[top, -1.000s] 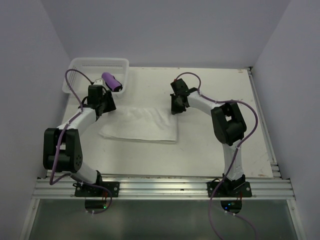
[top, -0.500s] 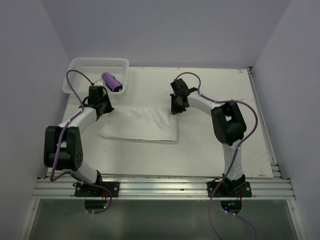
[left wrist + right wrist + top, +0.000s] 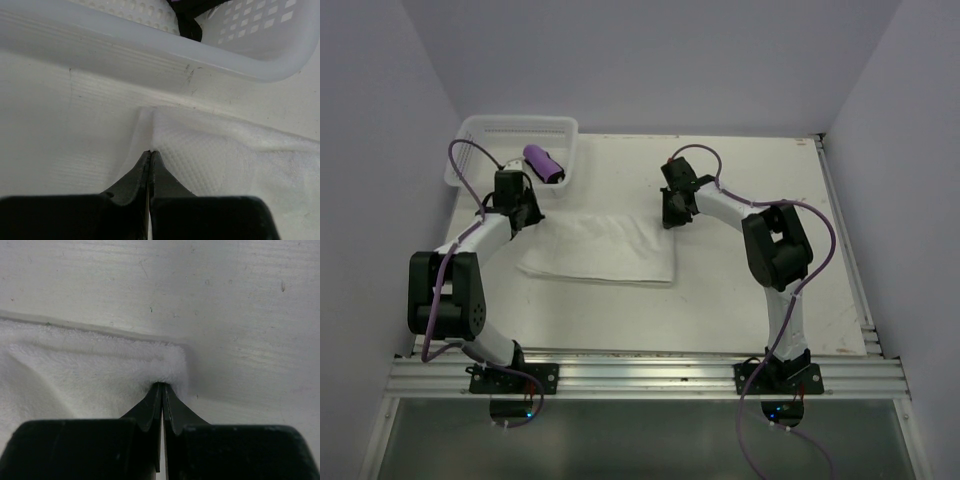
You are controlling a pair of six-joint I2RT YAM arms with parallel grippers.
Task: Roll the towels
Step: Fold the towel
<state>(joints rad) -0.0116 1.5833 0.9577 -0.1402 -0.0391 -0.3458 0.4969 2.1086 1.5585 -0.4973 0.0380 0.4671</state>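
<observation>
The white towel lies flat on the table between my arms. My left gripper is at its far left corner, next to the basket; its jaws are shut with the tips above the towel's edge. My right gripper is shut on the far right corner, and the fluffy cloth bunches around the tips. The purple towel lies rolled up in the basket; in the left wrist view only its dark trim shows.
The white mesh basket stands at the far left corner of the table, its near wall close ahead of my left fingers. Walls enclose the table on three sides. Bare tabletop lies to the right of the towel.
My left gripper has closed at the towel's far left corner and shifted slightly toward the basket. The right arm and the towel have stayed put.
</observation>
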